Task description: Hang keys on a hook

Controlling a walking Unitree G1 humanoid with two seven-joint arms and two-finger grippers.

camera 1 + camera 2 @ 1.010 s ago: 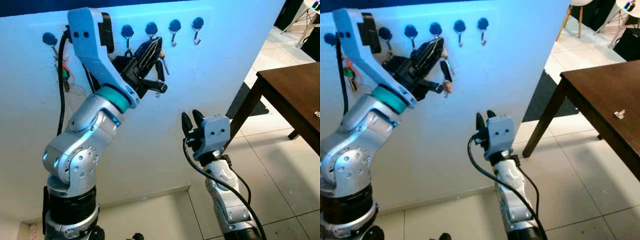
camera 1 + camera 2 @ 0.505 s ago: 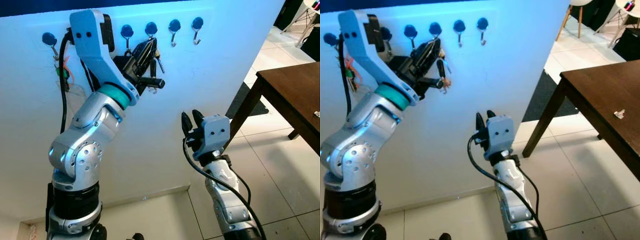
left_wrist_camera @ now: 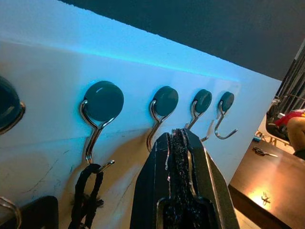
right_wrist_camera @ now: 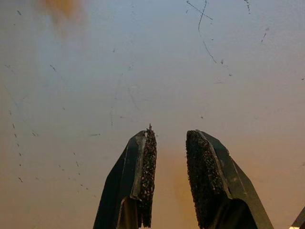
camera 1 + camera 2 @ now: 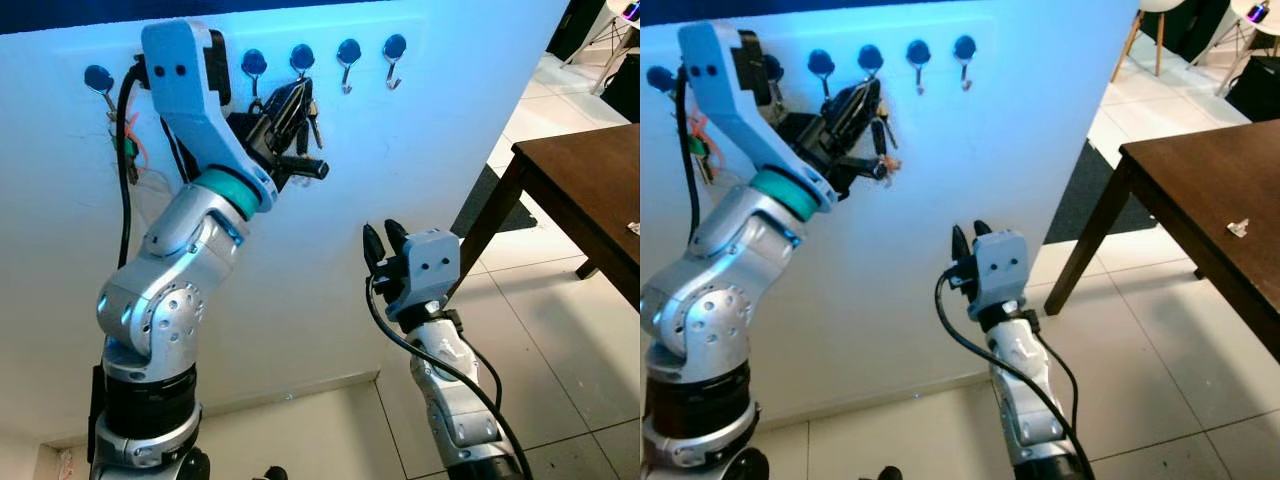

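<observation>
One bunch of keys, pinched between the pressed-together fingers of the left gripper, raised against the white wall just below the third hook of the row. Whether the ring has caught the hook cannot be told; judged stage: late, placement under way, release left. One hook further left carries a dark loop. Right gripper: low, near the wall, fingers slightly apart, holding nothing. One brown table off to the right.
</observation>
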